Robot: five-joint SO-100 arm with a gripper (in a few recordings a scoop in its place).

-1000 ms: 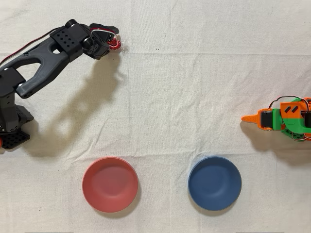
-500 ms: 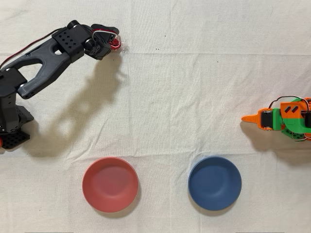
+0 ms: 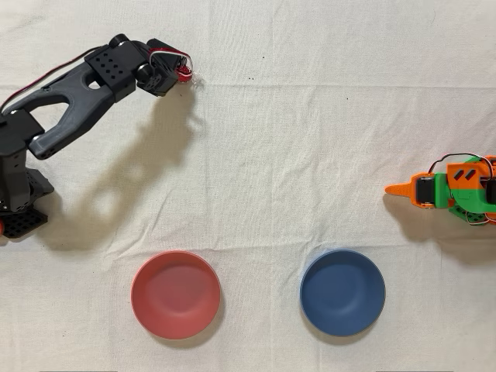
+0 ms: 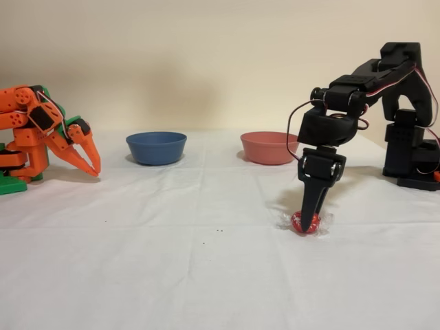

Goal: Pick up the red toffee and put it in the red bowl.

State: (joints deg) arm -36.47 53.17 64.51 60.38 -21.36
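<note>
Overhead view: my pincer (image 3: 183, 71) sits in the upper left of the frame, its tips closed onto the red toffee (image 3: 184, 72), whose shiny wrapper shows a clear twisted end just to the right. The red bowl (image 3: 176, 294), matte, round and shallow, lies at lower left, well apart from the candy. A blue bowl (image 3: 342, 291) of like shape sits at lower centre-right on the creased white cloth (image 3: 294, 155). The idle orange arm (image 3: 449, 190) rests at the right edge.

Fixed view: my pincer (image 4: 308, 221) points straight down at right of centre, narrowed to a slim wedge gripping the toffee (image 4: 304, 223), which touches the cloth (image 4: 172, 261). The red bowl (image 4: 269, 147) stands behind, the blue bowl (image 4: 156, 147) further left.
</note>
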